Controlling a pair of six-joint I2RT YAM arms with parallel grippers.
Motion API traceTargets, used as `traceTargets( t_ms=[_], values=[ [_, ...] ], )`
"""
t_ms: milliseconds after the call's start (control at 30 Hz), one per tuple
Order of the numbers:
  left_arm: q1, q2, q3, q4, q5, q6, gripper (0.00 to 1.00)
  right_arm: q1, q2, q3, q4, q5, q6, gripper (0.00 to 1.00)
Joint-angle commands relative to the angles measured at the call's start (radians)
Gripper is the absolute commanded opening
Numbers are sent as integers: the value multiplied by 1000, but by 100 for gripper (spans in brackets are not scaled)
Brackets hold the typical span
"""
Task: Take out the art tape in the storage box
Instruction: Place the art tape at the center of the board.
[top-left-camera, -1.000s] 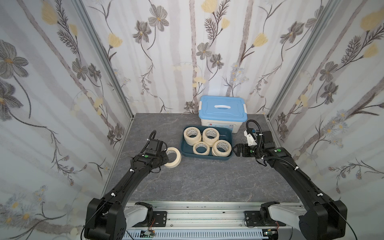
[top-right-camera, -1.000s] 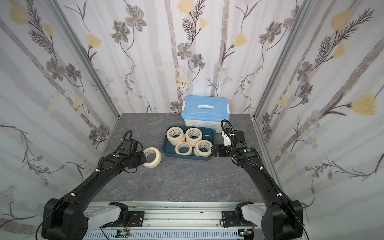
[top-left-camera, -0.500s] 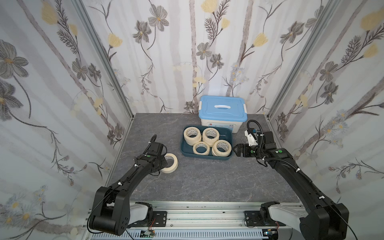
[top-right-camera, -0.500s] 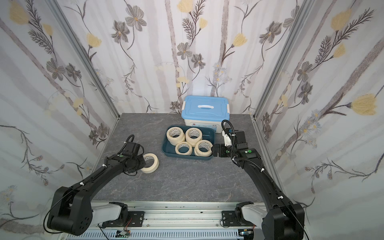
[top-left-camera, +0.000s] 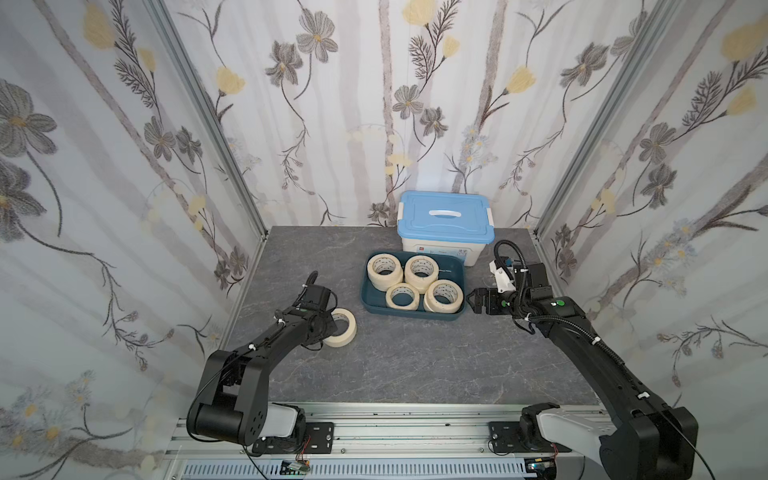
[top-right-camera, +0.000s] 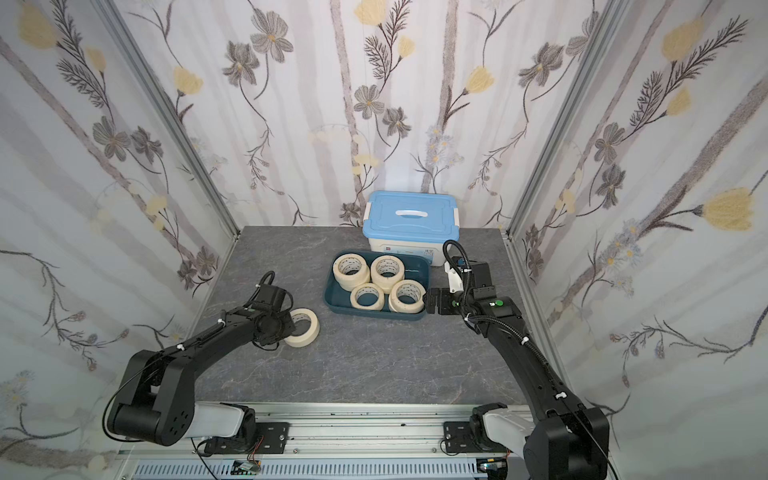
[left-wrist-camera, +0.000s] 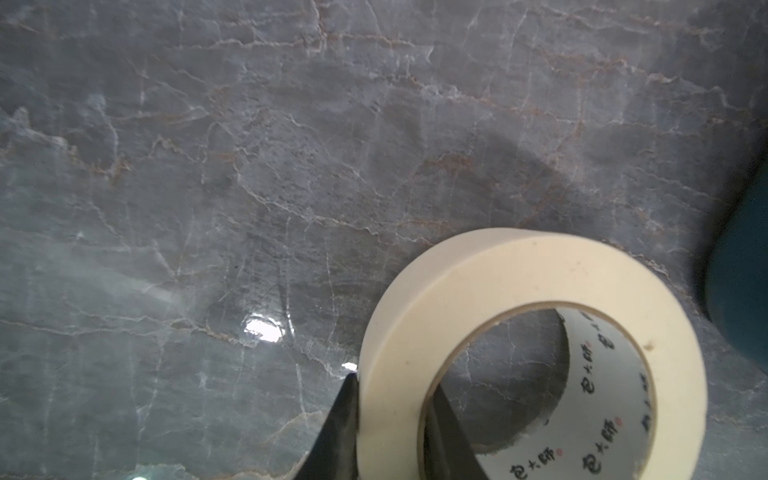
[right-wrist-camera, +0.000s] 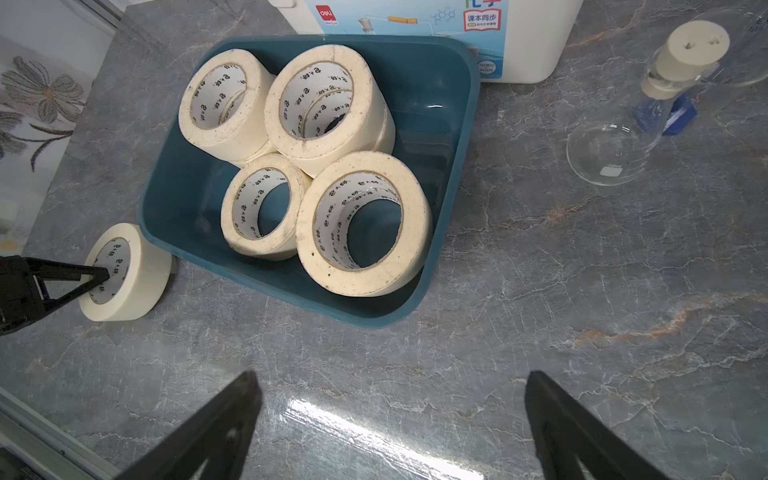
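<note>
Left wrist view: the left gripper (left-wrist-camera: 392, 386) pinches a cream masking-tape roll (left-wrist-camera: 536, 291) by its wall, outside the shallow dark teal plastic tray (top-left-camera: 409, 313). Other rolls (top-left-camera: 419, 270) lie inside it. The right gripper (right-wrist-camera: 392, 376) is spread wide nearby.

The left arm (top-left-camera: 270, 345) reaches low and forward, and the left gripper (left-wrist-camera: 392, 395) pinches the wall of a tape roll (left-wrist-camera: 540, 282), one finger inside the ring, one outside. The right arm (top-left-camera: 590, 349) stretches forward, wrist level, with the right gripper (right-wrist-camera: 390, 386) spread wide.
</note>
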Motion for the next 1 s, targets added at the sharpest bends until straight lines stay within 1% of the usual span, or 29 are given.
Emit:
traceTargets(
  t_ms=[0, 33, 67, 167, 467, 567, 767, 967],
  values=[
    [1, 10, 10, 33, -29, 1, 8, 1, -5, 1, 5, 8, -4, 100],
    [0, 12, 10, 33, -28, 1, 12, 1, -5, 1, 6, 9, -5, 100],
    [1, 14, 8, 36, -23, 1, 18, 1, -4, 2, 6, 9, -4, 100],
    [0, 13, 7, 34, -23, 1, 29, 1, -4, 2, 5, 10, -4, 100],
    [1, -34, 36, -10, -39, 26, 45, 1, -7, 8, 4, 15, -7, 100],
    [0, -70, 57, -11, -19, 40, 60, 1, -9, 8, 5, 17, -6, 100],
    [-3, -127, 114, -7, 40, 71, 82, 2, -8, 10, 4, 19, -5, 100],
    [-21, -176, 159, -4, 77, 98, 99, 1, -11, 10, 4, 18, -4, 100]
  ],
)
